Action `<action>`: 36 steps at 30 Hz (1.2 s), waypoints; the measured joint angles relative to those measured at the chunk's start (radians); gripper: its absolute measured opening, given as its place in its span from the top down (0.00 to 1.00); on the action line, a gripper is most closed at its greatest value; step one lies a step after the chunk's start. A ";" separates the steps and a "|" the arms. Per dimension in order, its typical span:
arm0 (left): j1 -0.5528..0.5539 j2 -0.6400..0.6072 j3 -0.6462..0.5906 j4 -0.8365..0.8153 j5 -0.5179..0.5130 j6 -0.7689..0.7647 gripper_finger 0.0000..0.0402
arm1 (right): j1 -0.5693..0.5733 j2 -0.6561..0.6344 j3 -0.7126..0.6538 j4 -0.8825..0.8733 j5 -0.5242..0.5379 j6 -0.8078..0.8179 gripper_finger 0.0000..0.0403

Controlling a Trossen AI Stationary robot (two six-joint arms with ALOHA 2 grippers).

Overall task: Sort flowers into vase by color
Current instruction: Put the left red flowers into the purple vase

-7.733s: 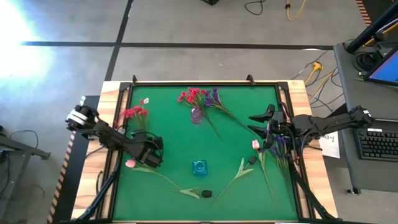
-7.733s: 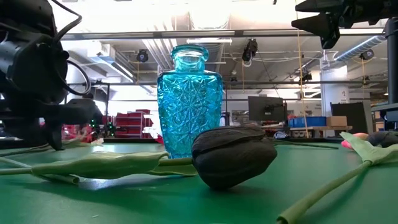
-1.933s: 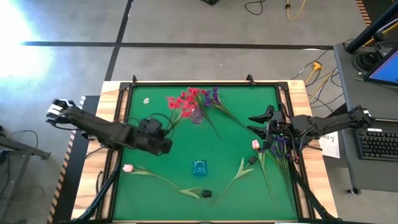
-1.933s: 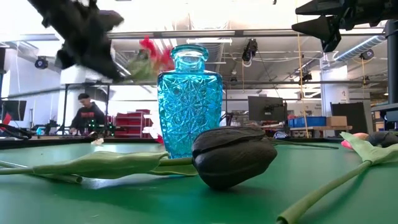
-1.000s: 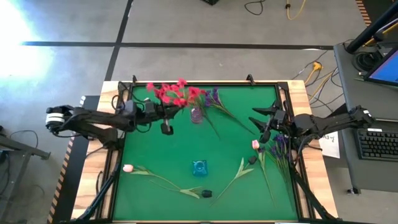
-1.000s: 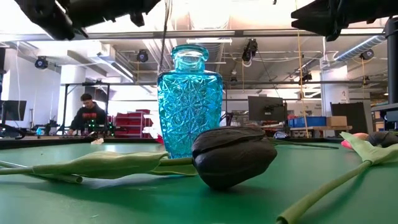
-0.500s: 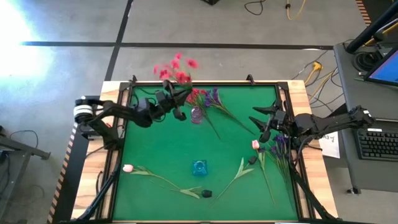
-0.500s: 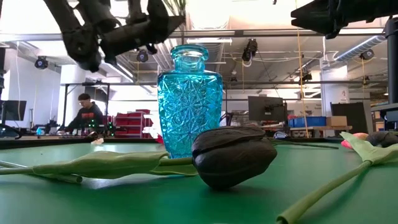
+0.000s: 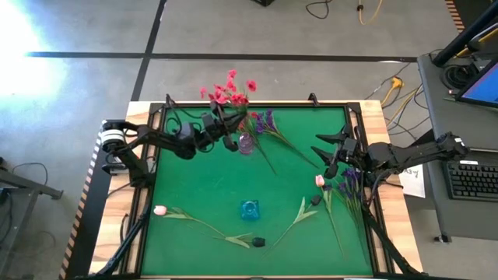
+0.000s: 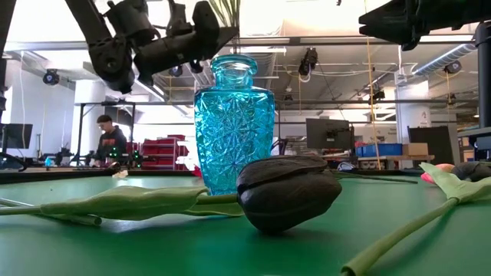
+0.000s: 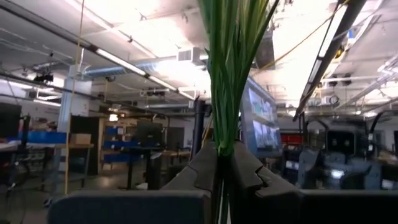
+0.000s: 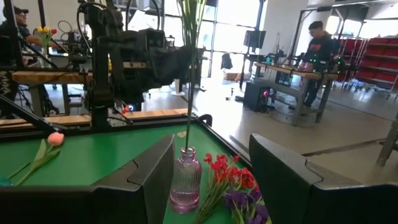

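Observation:
My left gripper [image 9: 228, 134] is shut on a spray of red flowers [image 9: 229, 88]. It stands over a small pink glass vase [image 12: 186, 180] at the table's far middle. The thin stem [image 12: 188, 93] runs straight down from the gripper to the vase's mouth [image 12: 186, 149]. More red flowers [image 12: 227, 171] and purple flowers [image 9: 268, 120] lie beside this vase. A blue glass vase [image 9: 249, 208] stands toward the near edge. My right gripper [image 9: 327, 154] hovers open at the right, above a pink tulip [image 9: 319, 180] and purple sprays [image 9: 350, 183]. My left gripper pinches the red flowers' green stem and leaves [image 11: 224, 140] between its two fingers [image 11: 202, 168], partway down the stem. The fingers come from the table's left, slanting upward, and lie across the stem. The spray stands upright, blooms above and stem hanging down to the pink vase's mouth.
A pink tulip [image 9: 161, 210] with a long stem lies near left. Two dark tulip buds [image 9: 258, 243] [image 9: 315, 200] lie near the blue vase. A raised black rim [image 9: 233, 103] borders the green mat. People work at benches [image 12: 320, 43] beyond the table.
My left gripper has gone toward the table's right and far edge, up to the pink vase, rising and tipping upward. The red spray has swung from lying nearly level to standing upright over the vase. My right gripper has kept still.

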 joint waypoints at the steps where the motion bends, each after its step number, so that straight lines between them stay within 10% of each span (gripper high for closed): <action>1: 0.000 0.001 -0.007 0.000 0.000 0.000 1.00 | 0.000 0.000 0.000 0.000 0.000 0.000 0.51; 36: 0.026 0.077 -0.033 0.001 -0.043 -0.142 0.86 | 0.000 0.000 -0.001 0.000 -0.001 0.037 0.51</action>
